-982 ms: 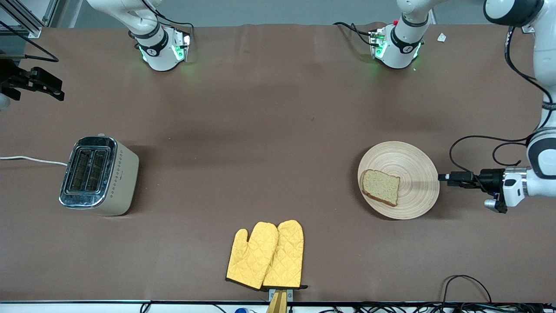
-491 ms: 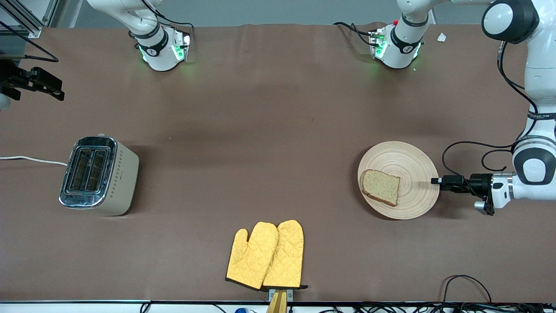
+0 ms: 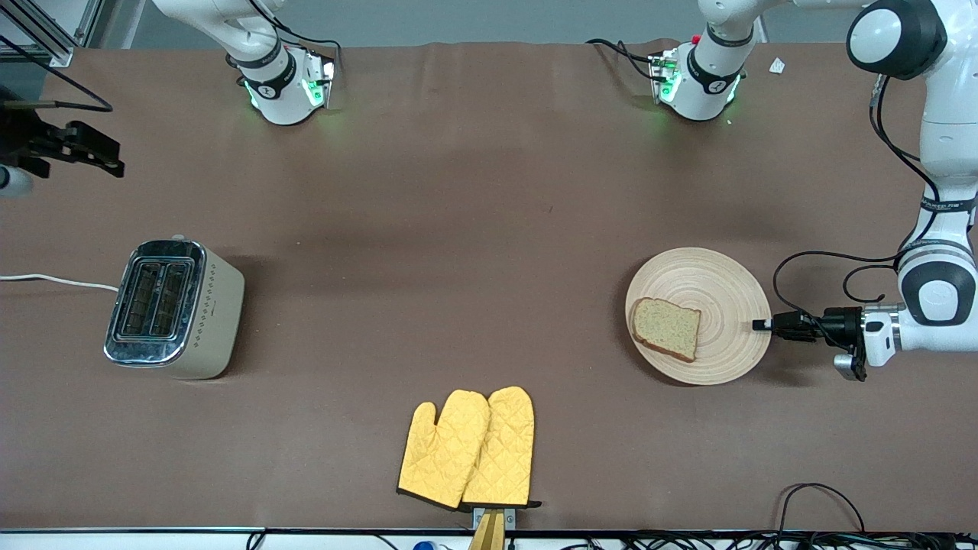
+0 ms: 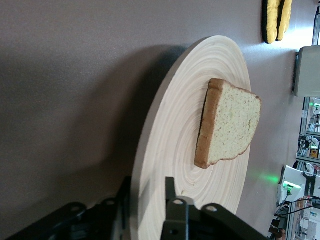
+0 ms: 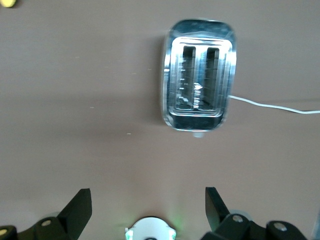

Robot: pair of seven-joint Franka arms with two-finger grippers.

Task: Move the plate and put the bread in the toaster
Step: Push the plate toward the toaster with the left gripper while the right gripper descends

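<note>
At the left arm's end of the table, the round tan wooden plate [image 3: 697,315] carrying the speckled bread slice [image 3: 666,328] is being straddled at its rim by the left gripper [image 3: 758,325], jaws spread, best closed squarely before moving, while the right gripper [image 3: 114,166], jaws spread, is being held waiting over bare table near the cream two-slot toaster [image 3: 174,308].

High front camera, two close wrist cameras

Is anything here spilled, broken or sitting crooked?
Nothing stands out. The bread lies flat on the plate, off-centre toward the toaster, which stands upright with empty slots. The left gripper straddles the plate's rim; the right gripper hangs open above the table near the toaster. Two yellow oven mitts lie neatly together.
</note>
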